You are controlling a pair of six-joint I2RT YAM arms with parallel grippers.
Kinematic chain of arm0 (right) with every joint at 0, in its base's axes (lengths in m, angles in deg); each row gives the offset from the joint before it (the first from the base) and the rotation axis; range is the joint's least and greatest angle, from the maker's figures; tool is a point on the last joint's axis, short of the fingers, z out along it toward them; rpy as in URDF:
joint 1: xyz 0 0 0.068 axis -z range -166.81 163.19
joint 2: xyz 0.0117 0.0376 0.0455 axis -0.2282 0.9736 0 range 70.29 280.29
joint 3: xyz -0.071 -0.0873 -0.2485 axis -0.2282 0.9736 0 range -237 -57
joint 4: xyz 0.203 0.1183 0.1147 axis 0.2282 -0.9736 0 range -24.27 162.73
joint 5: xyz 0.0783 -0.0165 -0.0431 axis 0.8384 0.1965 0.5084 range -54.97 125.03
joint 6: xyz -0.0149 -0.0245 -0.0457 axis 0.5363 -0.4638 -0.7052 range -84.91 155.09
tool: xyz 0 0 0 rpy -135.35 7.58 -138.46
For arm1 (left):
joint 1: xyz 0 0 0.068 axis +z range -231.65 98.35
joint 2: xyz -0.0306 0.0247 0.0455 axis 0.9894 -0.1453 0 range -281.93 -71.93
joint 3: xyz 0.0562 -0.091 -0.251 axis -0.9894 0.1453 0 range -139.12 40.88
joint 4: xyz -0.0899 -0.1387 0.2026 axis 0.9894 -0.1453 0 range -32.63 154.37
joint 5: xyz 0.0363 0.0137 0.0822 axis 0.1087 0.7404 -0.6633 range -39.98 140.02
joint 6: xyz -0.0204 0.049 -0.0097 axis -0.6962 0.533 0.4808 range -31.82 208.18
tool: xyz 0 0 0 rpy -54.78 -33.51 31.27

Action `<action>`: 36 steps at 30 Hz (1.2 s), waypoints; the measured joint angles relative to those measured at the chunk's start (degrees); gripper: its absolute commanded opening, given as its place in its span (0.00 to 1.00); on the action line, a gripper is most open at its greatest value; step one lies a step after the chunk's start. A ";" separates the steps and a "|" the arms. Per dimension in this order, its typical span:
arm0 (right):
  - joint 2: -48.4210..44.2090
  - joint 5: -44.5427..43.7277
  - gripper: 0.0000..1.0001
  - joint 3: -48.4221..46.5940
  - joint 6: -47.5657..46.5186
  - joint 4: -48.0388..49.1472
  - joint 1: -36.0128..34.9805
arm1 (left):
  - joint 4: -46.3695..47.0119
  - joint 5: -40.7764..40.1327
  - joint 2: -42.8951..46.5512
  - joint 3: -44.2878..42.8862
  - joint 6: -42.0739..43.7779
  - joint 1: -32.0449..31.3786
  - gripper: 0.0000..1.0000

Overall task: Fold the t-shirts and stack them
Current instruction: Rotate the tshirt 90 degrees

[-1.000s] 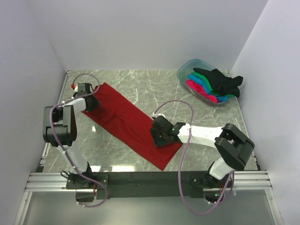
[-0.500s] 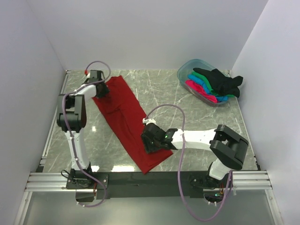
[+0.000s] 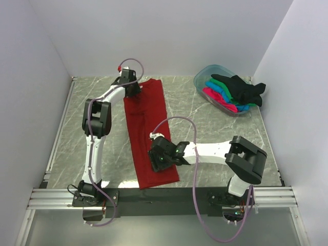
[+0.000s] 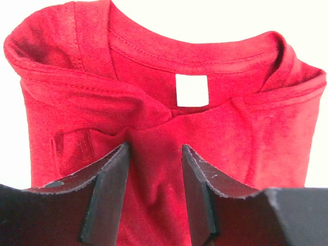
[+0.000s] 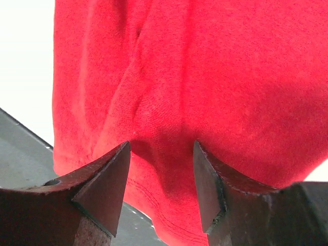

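Observation:
The dark red t-shirt (image 3: pixel 148 130) lies on the table as a long narrow strip running from the back toward the near edge. My left gripper (image 3: pixel 133 88) is at its far collar end, part open around a bunched fold just below the collar and white label (image 4: pixel 192 90); that fold shows in the left wrist view (image 4: pixel 155 146). My right gripper (image 3: pixel 158 160) is near the hem end, part open, pressing on the red cloth (image 5: pixel 161 146). The black t-shirt (image 3: pixel 241 88) drapes over the green (image 3: pixel 218 87), hot pink (image 3: pixel 215 97) and bright blue (image 3: pixel 247 107) ones.
The clear bluish tub (image 3: pixel 201 77) holding the other shirts stands at the back right corner. White walls close in the left, back and right sides. The metal rail (image 3: pixel 154 197) with both arm bases runs along the near edge.
Both grippers have swung the red shirt round from a diagonal to nearly straight front-to-back: the left went right along the back edge, the right went left toward the near edge.

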 measured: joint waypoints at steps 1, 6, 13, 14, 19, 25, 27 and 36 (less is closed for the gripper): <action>0.39 0.57 0.59 -0.44 0.00 0.00 0.00 | 0.00 0.39 -0.39 -0.63 -0.02 -0.24 0.52; 2.36 2.49 0.59 -2.64 -0.04 -0.02 -0.04 | 0.17 3.21 -2.91 -4.57 0.22 -1.16 0.56; 4.63 2.93 0.60 -5.42 -0.48 -0.42 0.26 | 0.72 6.23 -5.64 -8.90 1.25 -1.88 0.59; 4.63 2.78 0.61 -5.46 -0.68 -0.48 0.35 | 0.90 6.51 -5.64 -8.90 1.51 -2.03 0.60; 2.71 -0.48 0.64 -5.46 -2.19 -2.62 0.55 | 2.36 6.38 -4.85 -8.55 2.97 -3.04 0.63; -8.39 -6.47 0.66 -3.10 -2.99 -5.14 0.61 | 6.19 2.29 14.69 10.88 3.52 -4.35 0.65; -12.11 -7.78 0.66 -1.49 -2.78 -5.27 0.61 | 7.80 -0.04 25.24 19.56 3.26 -4.85 0.66; -19.71 -9.01 0.66 11.41 1.07 -6.36 0.59 | 12.85 -10.62 67.91 56.70 -3.85 -12.94 0.65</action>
